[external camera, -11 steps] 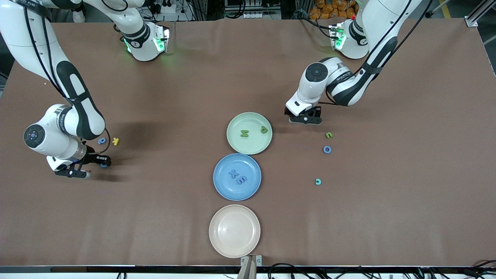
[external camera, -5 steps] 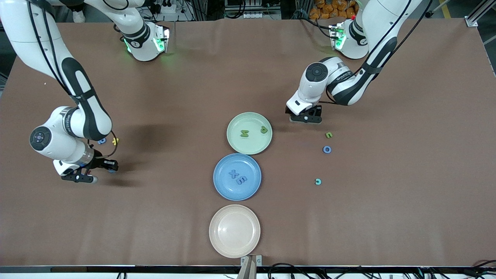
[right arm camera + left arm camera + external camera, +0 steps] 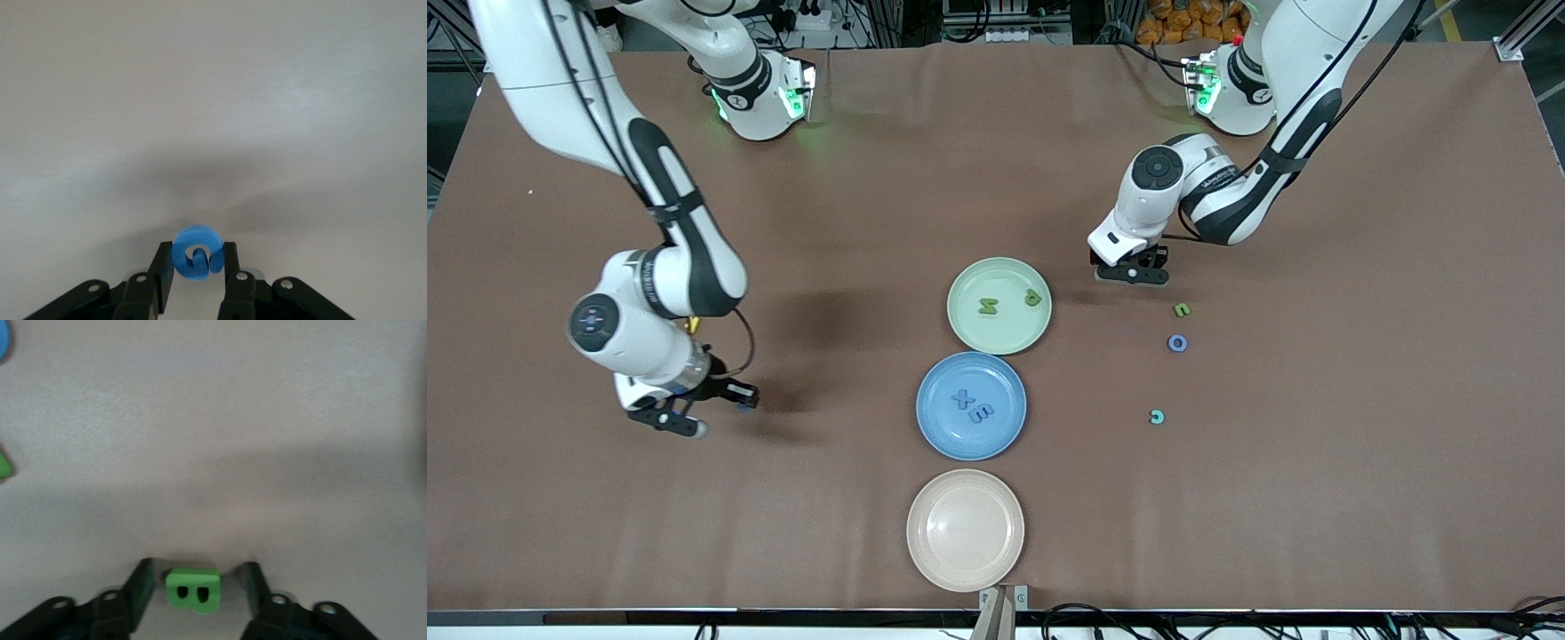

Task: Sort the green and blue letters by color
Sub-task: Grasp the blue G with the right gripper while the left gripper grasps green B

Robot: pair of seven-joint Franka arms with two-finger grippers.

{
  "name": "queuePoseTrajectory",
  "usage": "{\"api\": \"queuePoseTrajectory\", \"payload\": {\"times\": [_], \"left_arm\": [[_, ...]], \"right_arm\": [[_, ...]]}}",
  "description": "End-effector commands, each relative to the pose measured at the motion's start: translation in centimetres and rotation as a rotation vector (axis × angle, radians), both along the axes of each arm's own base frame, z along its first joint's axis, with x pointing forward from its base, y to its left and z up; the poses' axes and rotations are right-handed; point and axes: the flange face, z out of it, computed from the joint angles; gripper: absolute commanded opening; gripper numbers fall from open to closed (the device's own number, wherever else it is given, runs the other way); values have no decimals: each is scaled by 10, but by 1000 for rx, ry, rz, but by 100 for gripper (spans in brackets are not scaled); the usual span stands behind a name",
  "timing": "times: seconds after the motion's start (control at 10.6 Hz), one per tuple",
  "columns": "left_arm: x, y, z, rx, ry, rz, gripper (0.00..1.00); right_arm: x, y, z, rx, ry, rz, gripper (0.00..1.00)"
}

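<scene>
The big brown counter (image 3: pixel 1316 498) holds three plates in a row. The green plate (image 3: pixel 971 333) has two green letters (image 3: pixel 988 306) on it. The blue plate (image 3: pixel 938 427) has a blue X (image 3: pixel 963 398) and E. The right claw (image 3: pixel 194 261) pinches a blue letter (image 3: pixel 196 252) up over the counter, toward the right arm's end. The left claw (image 3: pixel 193 592) is low beside the green plate, spread around a green B (image 3: pixel 192 590) without touching it. A blue O (image 3: pixel 1177 343) lies near.
</scene>
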Motion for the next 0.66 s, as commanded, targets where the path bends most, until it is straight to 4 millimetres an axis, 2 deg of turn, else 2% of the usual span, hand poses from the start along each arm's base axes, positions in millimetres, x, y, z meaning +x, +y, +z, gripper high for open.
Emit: {"api": "queuePoseTrajectory", "payload": {"times": [0.0, 0.19, 0.38, 0.56], "left_arm": [[-3, 0, -1, -14, -11, -23, 0], [0, 0, 1, -17, -16, -2, 0], [8, -12, 18, -40, -56, 82, 0], [23, -54, 54, -135, -109, 257, 0]], "right_arm": [[12, 78, 0, 28, -5, -63, 0], [13, 129, -5, 40, -11, -79, 0], [16, 176, -1, 59, -41, -49, 0], [13, 212, 8, 76, -66, -7, 0]]}}
